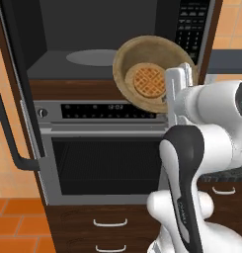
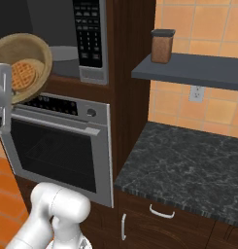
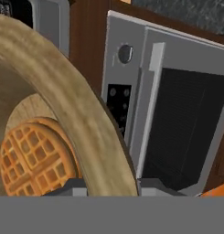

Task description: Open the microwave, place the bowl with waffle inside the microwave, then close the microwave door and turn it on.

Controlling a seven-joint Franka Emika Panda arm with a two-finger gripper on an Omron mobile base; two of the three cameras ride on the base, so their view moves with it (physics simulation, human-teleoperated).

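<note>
Fingers (image 3: 104,186) pinch the rim of the bowl with waffle (image 1: 154,74), tipped steeply, right before the open microwave (image 1: 93,54), above the oven (image 1: 102,153).

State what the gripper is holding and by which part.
The gripper holds the bowl with waffle by its rim, fingers clamped on the edge nearest the arm, bowl tipped up before the open microwave.

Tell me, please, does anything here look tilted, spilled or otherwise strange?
Yes. The bowl with waffle is tipped steeply on its side in the gripper, in front of the open microwave, so its inside faces the camera. The waffle stays in the bowl; nothing looks spilled. The microwave door stands wide open.
</note>
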